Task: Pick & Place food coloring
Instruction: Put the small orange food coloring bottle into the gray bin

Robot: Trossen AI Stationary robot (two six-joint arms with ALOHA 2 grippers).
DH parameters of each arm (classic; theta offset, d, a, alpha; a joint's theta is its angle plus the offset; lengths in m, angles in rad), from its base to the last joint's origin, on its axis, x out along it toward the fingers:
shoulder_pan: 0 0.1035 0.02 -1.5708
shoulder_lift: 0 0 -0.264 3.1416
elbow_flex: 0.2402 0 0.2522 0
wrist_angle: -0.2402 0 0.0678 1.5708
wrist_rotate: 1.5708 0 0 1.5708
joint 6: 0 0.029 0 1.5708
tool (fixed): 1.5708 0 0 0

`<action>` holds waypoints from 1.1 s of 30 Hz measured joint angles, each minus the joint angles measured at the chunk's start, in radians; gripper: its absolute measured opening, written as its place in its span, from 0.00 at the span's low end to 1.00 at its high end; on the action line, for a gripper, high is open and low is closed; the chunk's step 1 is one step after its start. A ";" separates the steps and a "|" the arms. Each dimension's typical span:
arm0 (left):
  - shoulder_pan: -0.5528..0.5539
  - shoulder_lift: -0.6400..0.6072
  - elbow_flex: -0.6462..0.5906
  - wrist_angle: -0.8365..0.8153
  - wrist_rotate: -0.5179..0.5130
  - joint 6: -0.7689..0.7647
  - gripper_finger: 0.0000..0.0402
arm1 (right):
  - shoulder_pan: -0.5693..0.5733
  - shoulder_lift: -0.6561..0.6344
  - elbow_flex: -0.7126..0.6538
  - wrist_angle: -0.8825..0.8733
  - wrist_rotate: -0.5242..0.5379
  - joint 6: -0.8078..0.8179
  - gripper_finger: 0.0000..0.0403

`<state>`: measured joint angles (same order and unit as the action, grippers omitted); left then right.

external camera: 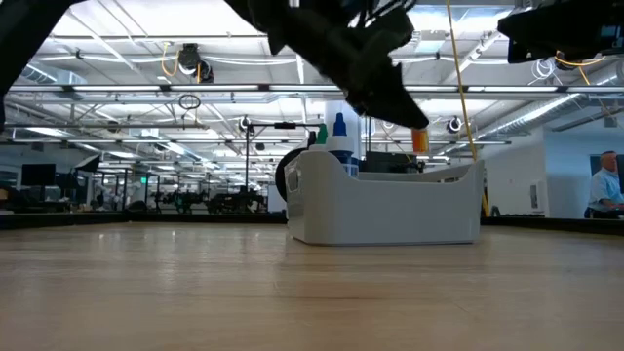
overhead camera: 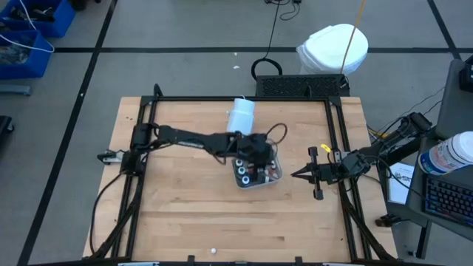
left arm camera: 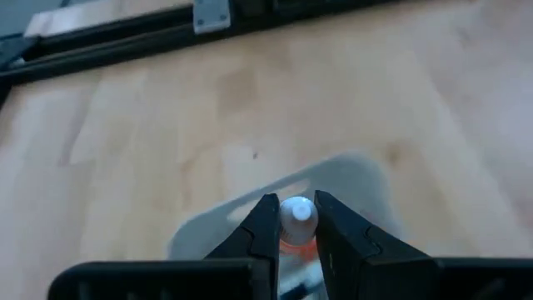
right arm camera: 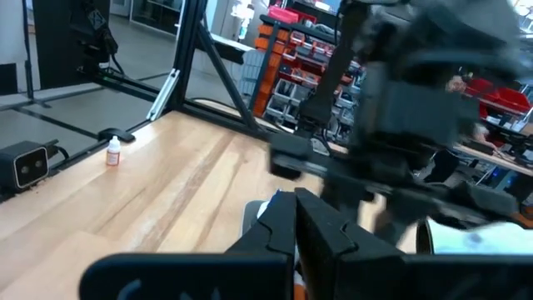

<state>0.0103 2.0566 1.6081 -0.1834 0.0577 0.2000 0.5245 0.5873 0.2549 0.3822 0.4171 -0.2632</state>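
Left gripper (left arm camera: 296, 229): seen over the tray at centre frame in the high view; its fingers are closed narrowly on one orange food coloring bottle (left arm camera: 296, 218) by its white-capped neck.
Bottle held: carried clear above the tray (external camera: 390, 210) in the low view, right of centre, not yet set down.
Done so far: several bottles (overhead camera: 255, 174) are stood in the tray; one small bottle (right arm camera: 113, 151) is left on the wood, at left in the right wrist view.
Still to do: judged part-way; where the held bottle is meant to go cannot be told.
Right gripper (overhead camera: 295, 175): parked at right of centre, fingers pressed together, empty.
Edges: the table (overhead camera: 185, 214) is bounded by a black frame (overhead camera: 244, 98).
Open room: bare wood is available in the lower half of the high view; a pale cylinder (overhead camera: 241, 114) lies just above the tray.
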 joint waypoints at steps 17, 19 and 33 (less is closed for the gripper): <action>0.145 0.019 0.000 -0.128 0.385 0.431 0.14 | 0.000 0.000 0.000 -0.005 0.000 -0.064 0.00; 0.141 0.030 0.000 -0.129 0.381 0.435 0.14 | 0.000 0.000 0.000 -0.005 0.000 -0.067 0.00; 0.124 0.070 -0.001 -0.097 0.282 0.415 0.14 | -0.001 0.000 -0.001 0.002 -0.001 -0.066 0.00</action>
<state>0.1341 2.1262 1.6073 -0.2802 0.3398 0.6147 0.5236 0.5874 0.2544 0.3840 0.4164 -0.3296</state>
